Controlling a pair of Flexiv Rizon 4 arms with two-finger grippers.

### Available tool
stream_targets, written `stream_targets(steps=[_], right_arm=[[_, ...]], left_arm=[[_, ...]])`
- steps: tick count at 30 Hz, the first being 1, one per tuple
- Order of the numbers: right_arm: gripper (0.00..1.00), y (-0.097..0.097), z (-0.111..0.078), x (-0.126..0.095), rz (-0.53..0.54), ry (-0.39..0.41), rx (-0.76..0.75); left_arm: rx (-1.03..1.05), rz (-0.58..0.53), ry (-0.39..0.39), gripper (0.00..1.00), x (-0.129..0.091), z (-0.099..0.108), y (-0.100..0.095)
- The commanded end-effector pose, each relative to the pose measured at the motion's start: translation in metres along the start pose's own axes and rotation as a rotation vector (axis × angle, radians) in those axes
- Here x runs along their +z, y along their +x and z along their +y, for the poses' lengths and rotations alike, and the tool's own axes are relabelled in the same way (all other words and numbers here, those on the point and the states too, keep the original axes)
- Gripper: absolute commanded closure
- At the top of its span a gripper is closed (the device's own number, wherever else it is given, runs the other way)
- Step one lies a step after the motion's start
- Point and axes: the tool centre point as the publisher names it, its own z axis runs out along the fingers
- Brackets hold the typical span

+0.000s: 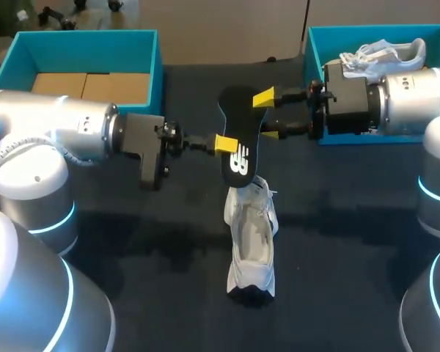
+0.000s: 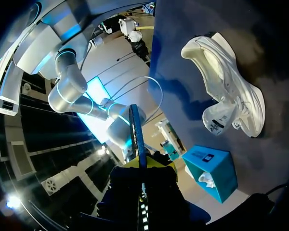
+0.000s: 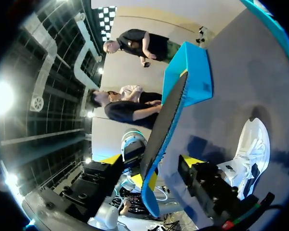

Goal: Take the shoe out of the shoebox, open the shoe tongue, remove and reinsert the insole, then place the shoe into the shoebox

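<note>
A black insole [image 1: 238,125] with a white logo is held roughly flat in the air above the table's middle. My left gripper [image 1: 227,144] is shut on its edge; in the left wrist view the insole [image 2: 136,132] runs edge-on out from between the yellow tips of that gripper [image 2: 143,166]. My right gripper [image 1: 269,115] stands open with one finger on each side of the insole [image 3: 166,120], with gaps showing on both sides in the right wrist view [image 3: 151,161]. The white shoe [image 1: 251,242] lies on the table below, opening up, also seen as the shoe [image 2: 226,91] and the shoe [image 3: 250,149].
A teal shoebox [image 1: 154,51] with brown cardboard inside stands at the back left. A second teal box [image 1: 315,44] at the back right holds another white shoe [image 1: 385,53]. The dark tabletop [image 1: 132,242] spreads around the shoe.
</note>
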Motion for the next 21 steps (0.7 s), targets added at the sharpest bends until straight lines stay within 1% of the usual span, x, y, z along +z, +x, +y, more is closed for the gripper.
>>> stream_targets(steps=[1,3,7,14,21], right_arm=[[0.44,0.001,-0.005,0.003,-0.018,-0.004,0.020],[0.51,0.001,-0.006,0.005,-0.017,-0.008,0.041],[0.56,0.001,-0.010,0.007,-0.025,-0.007,0.087],[0.57,0.004,-0.012,0.011,-0.033,-0.004,0.143],[0.59,0.014,-0.008,0.016,-0.029,0.002,0.153]], left_arm=[[0.002,-0.001,-0.003,1.00,0.002,0.000,0.001],[0.002,-0.001,-0.003,1.00,0.002,0.000,0.001],[0.002,-0.001,-0.003,1.00,0.002,0.000,0.001],[0.002,-0.001,-0.003,1.00,0.002,0.000,0.001],[0.002,-0.001,-0.003,1.00,0.002,0.000,0.001]])
